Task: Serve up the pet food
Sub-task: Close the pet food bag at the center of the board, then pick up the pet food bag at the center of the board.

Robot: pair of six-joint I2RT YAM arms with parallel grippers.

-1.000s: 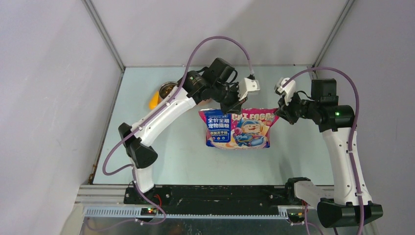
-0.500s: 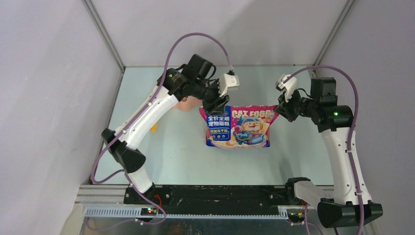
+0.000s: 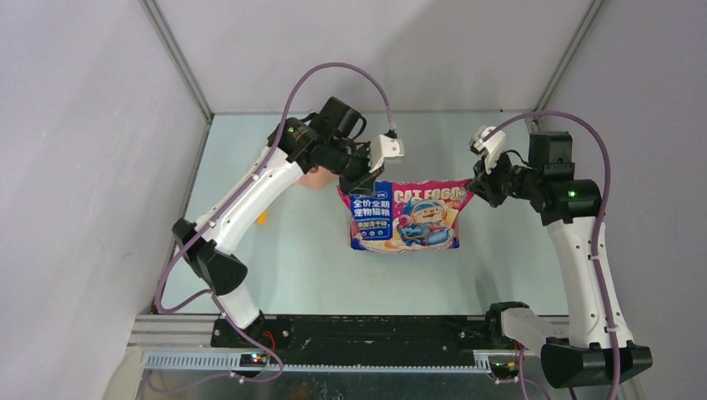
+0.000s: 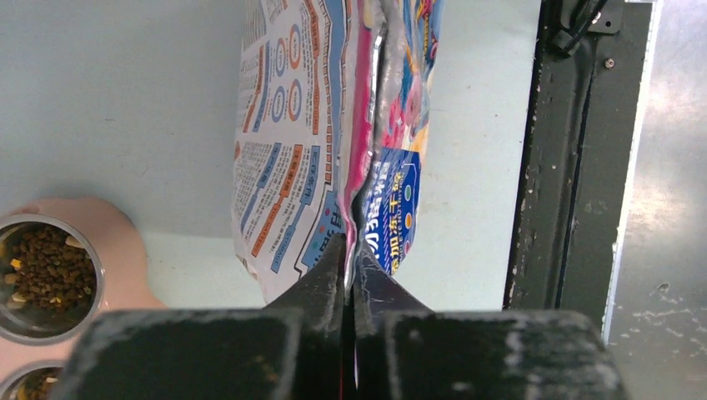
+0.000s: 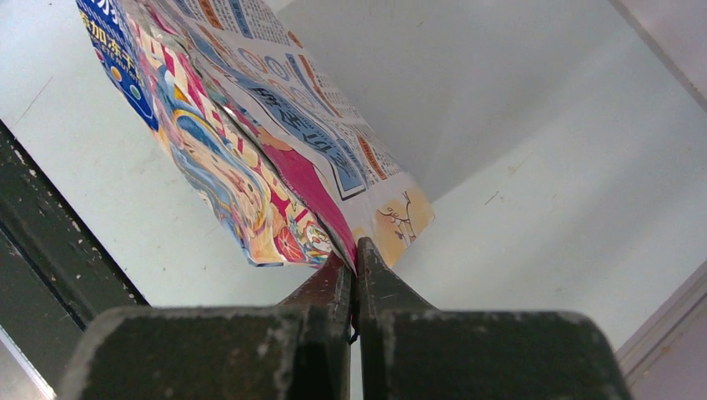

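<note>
The blue, pink and white cat food bag hangs upright over the table, held by its two top corners. My left gripper is shut on the top left corner. In the left wrist view, that gripper pinches the bag by its pink top seam. My right gripper is shut on the top right corner. The right wrist view shows this gripper clamped on the bag. Pet food, brown kibble, lies in a steel bowl of the pink feeder.
The pink feeder sits at the back left, mostly hidden under my left arm. A yellow bit of the scoop shows beside that arm. Grey walls close in the table on three sides. A black rail runs along the near edge.
My left gripper has slid left along the bag's top edge to its left corner and shut there. The left arm now covers the feeder. The right gripper has kept its hold.
</note>
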